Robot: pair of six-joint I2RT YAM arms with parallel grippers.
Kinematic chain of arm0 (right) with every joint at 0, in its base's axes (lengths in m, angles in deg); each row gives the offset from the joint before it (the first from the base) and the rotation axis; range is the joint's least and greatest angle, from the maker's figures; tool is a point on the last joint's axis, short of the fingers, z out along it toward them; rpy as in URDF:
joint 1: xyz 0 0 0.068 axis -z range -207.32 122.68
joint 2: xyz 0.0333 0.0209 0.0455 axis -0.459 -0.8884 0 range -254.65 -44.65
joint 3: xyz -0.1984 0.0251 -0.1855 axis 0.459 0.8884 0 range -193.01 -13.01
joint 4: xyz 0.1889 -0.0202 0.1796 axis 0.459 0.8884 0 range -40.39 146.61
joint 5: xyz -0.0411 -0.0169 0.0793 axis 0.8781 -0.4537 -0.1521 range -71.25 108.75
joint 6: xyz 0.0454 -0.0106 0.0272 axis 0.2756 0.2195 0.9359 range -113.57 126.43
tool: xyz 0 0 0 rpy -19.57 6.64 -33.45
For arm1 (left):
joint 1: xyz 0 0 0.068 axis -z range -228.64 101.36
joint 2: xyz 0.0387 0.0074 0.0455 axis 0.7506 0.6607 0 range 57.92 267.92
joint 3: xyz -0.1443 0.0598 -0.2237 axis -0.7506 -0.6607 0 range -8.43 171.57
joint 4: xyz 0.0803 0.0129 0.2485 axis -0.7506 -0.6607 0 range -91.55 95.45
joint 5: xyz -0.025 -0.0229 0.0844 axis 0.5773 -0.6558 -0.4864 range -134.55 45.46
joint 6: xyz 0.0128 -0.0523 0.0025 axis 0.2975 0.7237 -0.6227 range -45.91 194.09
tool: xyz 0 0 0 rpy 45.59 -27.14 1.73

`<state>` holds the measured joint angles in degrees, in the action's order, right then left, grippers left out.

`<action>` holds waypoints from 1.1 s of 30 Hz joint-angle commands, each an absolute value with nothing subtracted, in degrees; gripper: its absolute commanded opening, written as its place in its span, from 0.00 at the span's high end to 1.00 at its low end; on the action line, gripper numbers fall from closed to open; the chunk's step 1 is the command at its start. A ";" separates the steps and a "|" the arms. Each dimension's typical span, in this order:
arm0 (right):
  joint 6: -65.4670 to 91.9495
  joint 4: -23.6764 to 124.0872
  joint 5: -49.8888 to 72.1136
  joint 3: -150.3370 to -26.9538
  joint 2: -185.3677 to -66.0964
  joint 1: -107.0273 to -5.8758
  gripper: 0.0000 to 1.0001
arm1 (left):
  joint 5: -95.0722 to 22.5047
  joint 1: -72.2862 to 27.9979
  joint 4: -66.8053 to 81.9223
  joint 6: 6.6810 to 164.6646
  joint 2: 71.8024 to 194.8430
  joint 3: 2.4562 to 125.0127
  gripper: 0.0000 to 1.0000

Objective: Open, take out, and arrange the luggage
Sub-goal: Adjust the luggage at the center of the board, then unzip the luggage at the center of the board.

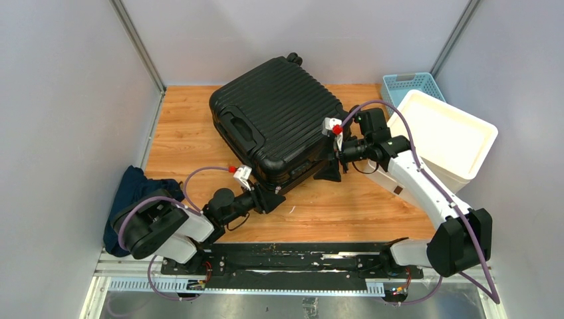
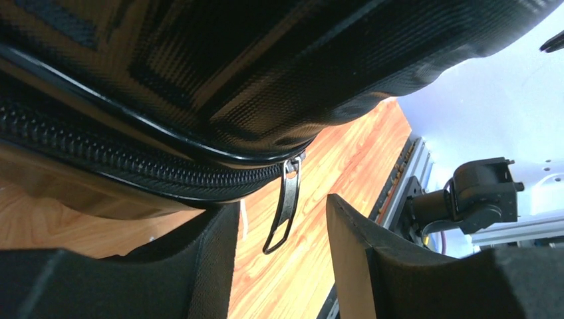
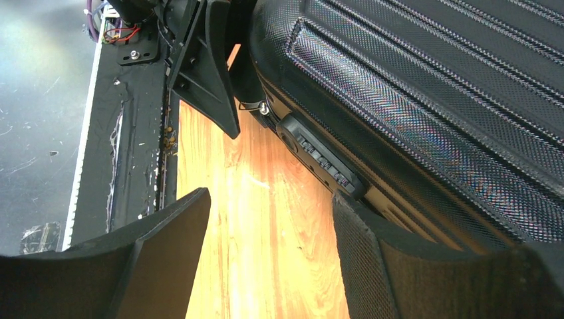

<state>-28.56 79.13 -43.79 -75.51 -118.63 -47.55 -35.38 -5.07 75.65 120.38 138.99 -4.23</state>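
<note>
The luggage (image 1: 279,119), a black ribbed hard-shell suitcase, lies flat and zipped shut in the middle of the wooden table (image 1: 346,209). My left gripper (image 1: 269,197) is at its near corner. In the left wrist view a metal zipper pull (image 2: 286,206) hangs from the zip between the fingers of my left gripper (image 2: 282,249), with a gap on each side, so the jaws are open. My right gripper (image 1: 330,171) is at the suitcase's near side, open (image 3: 269,259) with only bare wood between the fingers. One finger (image 3: 372,259) is beside the combination lock (image 3: 322,159).
A white drawer unit (image 1: 445,139) stands at the right, with a light-blue mesh basket (image 1: 407,85) behind it. A dark blue cloth (image 1: 133,196) lies on the table's left near corner. A black base rail (image 1: 286,256) runs along the near edge.
</note>
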 commanded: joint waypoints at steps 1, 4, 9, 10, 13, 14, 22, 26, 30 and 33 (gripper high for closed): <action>-29.78 80.64 -44.44 -77.19 -117.95 -47.53 0.29 | -35.84 -5.40 85.05 121.07 140.98 -3.27 0.49; -29.78 80.72 -44.70 -77.17 -118.14 -47.48 0.29 | -36.63 -5.40 85.23 120.76 140.57 -3.46 0.59; -29.78 80.79 -44.86 -77.17 -118.13 -47.54 0.29 | -36.40 -5.55 82.53 119.62 138.84 -3.59 1.00; -29.85 80.81 -44.93 -77.17 -118.06 -47.54 0.29 | -35.91 -5.70 82.07 119.32 138.01 -3.75 1.00; -30.29 81.09 -45.46 -77.03 -118.00 -47.49 0.29 | -35.25 -5.84 75.33 117.36 133.72 -3.32 1.00; -30.69 81.38 -45.79 -77.00 -118.03 -47.49 0.29 | -35.46 -5.84 71.25 116.27 131.73 -2.94 1.00; -33.39 85.70 -44.34 -82.81 -119.32 -51.73 0.30 | -39.18 -5.87 48.62 106.60 113.23 -2.99 1.00; -29.05 87.22 -35.33 -92.81 -124.44 -60.90 0.30 | -38.35 -5.93 49.64 105.78 111.55 -4.28 1.00; -18.51 86.90 -25.49 -107.47 -134.72 -67.12 0.32 | -37.57 -5.93 53.48 105.55 112.73 -5.28 1.00; -11.43 87.40 -19.47 -118.44 -143.67 -70.96 0.33 | -37.85 -5.91 58.45 106.38 113.23 -7.64 1.00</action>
